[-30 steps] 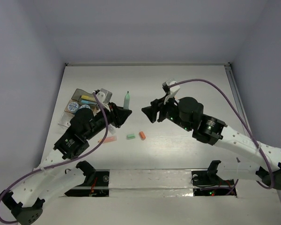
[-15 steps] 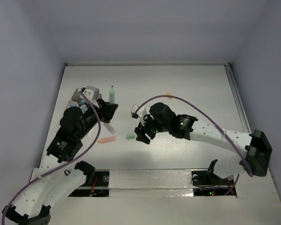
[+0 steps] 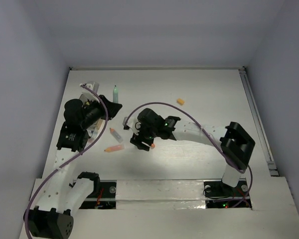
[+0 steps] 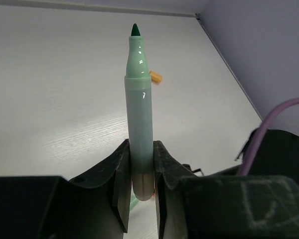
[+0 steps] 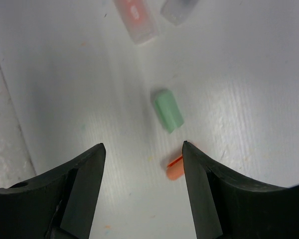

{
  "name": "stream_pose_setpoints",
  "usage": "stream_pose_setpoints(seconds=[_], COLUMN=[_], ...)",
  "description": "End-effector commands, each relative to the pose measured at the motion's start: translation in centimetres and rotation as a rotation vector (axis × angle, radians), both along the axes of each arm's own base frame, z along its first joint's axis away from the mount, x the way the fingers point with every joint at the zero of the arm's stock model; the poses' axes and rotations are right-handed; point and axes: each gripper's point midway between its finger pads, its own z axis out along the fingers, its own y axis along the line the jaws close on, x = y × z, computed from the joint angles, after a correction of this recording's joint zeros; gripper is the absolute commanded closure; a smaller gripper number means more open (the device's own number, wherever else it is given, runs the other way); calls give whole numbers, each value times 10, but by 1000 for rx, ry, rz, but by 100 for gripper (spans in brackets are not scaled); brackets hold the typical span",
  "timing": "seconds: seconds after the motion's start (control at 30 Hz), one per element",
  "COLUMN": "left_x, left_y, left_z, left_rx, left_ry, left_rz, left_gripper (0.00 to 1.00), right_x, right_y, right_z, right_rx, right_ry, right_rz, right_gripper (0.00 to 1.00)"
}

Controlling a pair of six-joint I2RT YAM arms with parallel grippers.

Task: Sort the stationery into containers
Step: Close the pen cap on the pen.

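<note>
Right tool (image 5: 142, 147) had swung left, apart near 1 light, probably slick green cap (image 5: 168, 110); pinch its sides. Left tool (image 4: 139, 152) clamped a marker (image 4: 138, 99).

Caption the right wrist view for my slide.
Open right hand poised over a small green piece and a small orange piece lying apart on the white table.

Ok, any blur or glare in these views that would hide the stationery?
Left wrist view: green marker sharp, small highlights on its barrel, table behind slightly softer. Right wrist view: the fingers dark and soft up close, green cap fairly clear, table washed bright at right. Top external view: evenly lit, nothing smeared.
</note>
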Motion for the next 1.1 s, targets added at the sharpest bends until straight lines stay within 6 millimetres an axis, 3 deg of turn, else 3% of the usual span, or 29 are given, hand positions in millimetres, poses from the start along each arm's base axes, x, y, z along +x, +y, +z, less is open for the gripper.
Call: stream_pose_setpoints(seconds=[0.0, 0.03, 0.07, 0.23, 0.53, 0.73, 0.83, 0.97, 1.07], left_x=[-8, -7, -6, -2, -2, -1, -2, -2, -3], left_y=[-7, -4, -1, 22, 22, 22, 21, 21, 20], left_z=[26, 25, 26, 34, 34, 32, 32, 32, 32], left_rx=[-50, -54, -54, -48, -53, -51, -51, -50, -52], left_ry=[-102, -98, -103, -137, -136, -133, -134, -135, -137], left_rz=[-75, -65, -55, 67, 49, 49, 42, 43, 38], left_gripper=[100, 100, 100, 100, 100, 100, 100, 100, 100], right_x=[28, 32, 38, 41, 38, 44, 45, 44, 44], right_y=[24, 22, 29, 34, 29, 34, 33, 30, 32], right_z=[13, -4, 1, -18, -57, -72, -78, -83, -77], right_rx=[-10, -65, -62, -106, -209, -231, -245, -259, -234], right_ry=[-93, -85, -101, -85, -22, -21, -18, -8, -10], right_rz=[23, 16, 25, 41, 62, 49, 43, 32, 18], right_gripper=[31, 31, 31, 31, 33, 37, 48, 76, 88])
